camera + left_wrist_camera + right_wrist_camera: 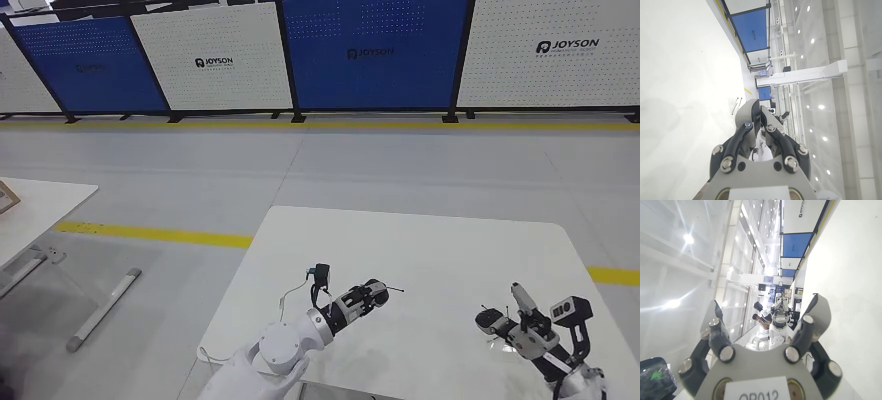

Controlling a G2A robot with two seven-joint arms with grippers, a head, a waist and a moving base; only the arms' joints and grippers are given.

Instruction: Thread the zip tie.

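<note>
Left hand sits over the near-left part of the white table, lifted off the top, tips pointing across twd the right arm. Its fingers are pressed together on a thin black zip tie: in the left wrist view the strip runs betw. the ribbed pads, and in the top view a short thin end sticks out past the tips on the side facing the other arm. How much of the tie lies behind the pads can't be told. A black cable loops up off the left wrist. Right hand is at the near-right part of the table, well apart from the left, above the surface. In the right wrist view its hand is spread wide w/ nothing betw. the fingers, and the left arm shows farther off through the gap. Two more thin black ties lie flat on the table just beside each other, heads at one end, near the table edge on the right arm's side. Whether they sit on a clear sheet can't be told. Beyond the table: grey floor w/ a yellow line, blue and white partition panels along the far wall, and the corner of a second white table at the left edge.
</note>
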